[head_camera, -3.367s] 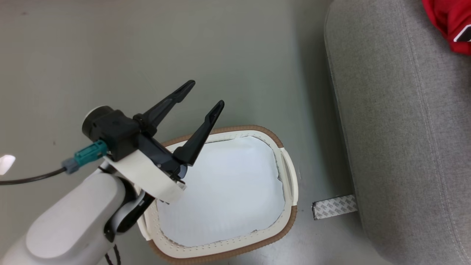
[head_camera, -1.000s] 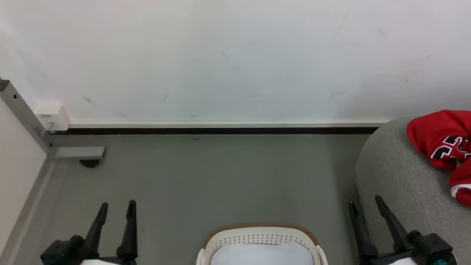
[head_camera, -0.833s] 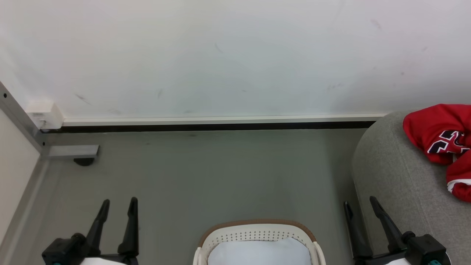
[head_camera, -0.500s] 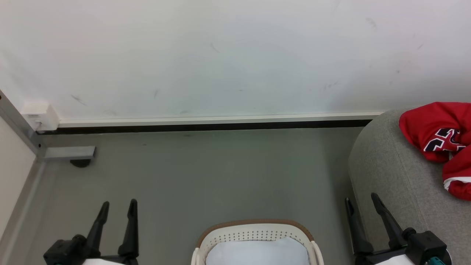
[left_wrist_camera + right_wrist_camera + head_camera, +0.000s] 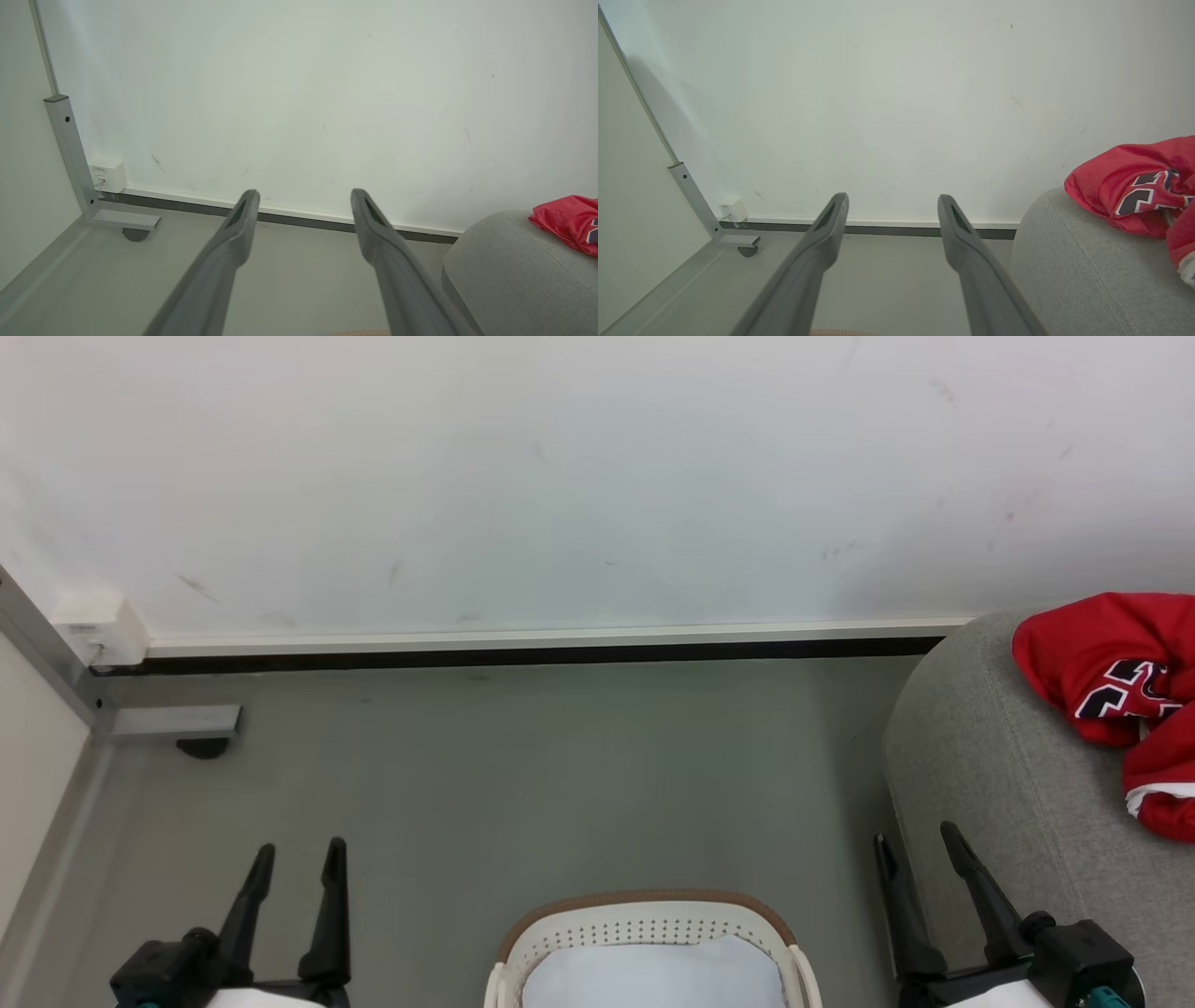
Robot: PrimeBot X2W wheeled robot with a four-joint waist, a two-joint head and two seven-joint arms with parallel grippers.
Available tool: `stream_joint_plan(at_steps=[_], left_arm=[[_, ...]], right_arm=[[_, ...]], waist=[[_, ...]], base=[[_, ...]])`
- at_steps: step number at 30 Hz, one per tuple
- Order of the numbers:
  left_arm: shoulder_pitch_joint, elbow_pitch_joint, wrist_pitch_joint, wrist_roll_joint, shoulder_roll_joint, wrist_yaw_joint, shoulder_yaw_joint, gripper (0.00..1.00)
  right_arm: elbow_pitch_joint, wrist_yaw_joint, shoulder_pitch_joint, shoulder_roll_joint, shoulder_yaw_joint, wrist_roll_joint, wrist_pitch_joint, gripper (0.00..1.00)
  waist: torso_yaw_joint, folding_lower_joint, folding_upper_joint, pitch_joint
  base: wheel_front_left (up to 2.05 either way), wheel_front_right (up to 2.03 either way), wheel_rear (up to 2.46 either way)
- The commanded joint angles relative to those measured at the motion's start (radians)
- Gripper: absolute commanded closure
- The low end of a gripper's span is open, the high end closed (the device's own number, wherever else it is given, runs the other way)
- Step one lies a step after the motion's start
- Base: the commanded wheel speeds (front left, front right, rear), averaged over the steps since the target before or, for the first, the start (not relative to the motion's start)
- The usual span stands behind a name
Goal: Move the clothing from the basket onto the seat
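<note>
One white perforated basket with a tan-brown rim is sitting on the grey floor between the two hands, showing its pale bottom. The left hand and the right hand are both hanging with fingers spread wide apart, gripping nothing. Just to the right of the right hand, one light grey fabric seat is rising with a rounded edge. Farther beyond that hand and to its right, the clothing is lying bunched on the seat. It is bright red and white-trimmed, with dark navy-and-white numerals; whether the heap is one garment or two cannot be told. A white wall is closing the scene behind.
</note>
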Motion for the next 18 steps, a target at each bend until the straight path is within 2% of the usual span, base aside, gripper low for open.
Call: stream_joint_plan(at_steps=[1,11,12,18], left_arm=[[-0.006,0.002,-0.001,0.004,-0.001,-0.002,0.004,0.0],[-0.004,0.008,-0.001,0.006,-0.006,-0.004,0.004,0.0],[-0.001,0.007,0.0,0.004,-0.006,-0.002,0.001,1.0],[-0.007,0.026,0.028,-0.079,-0.011,-0.001,0.01,1.0]], right_arm=[[-0.003,-0.002,-0.007,0.001,0.002,0.0,-0.004,0.0],[0.006,-0.002,-0.008,0.001,0.011,0.005,-0.004,0.0],[0.005,0.0,0.0,0.0,0.014,0.003,0.0,1.0],[0.003,0.0,0.014,-0.004,0.006,0.091,0.015,1.0]], waist=[[0.0,0.0,0.0,0.001],[-0.004,0.0,0.0,-0.004],[-0.004,0.0,0.0,-0.004],[-0.003,0.0,0.0,-0.005]], base=[[0.0,0.0,0.0],[0.0,0.0,0.0],[0.0,0.0,0.0],[0.0,0.0,0.0]])
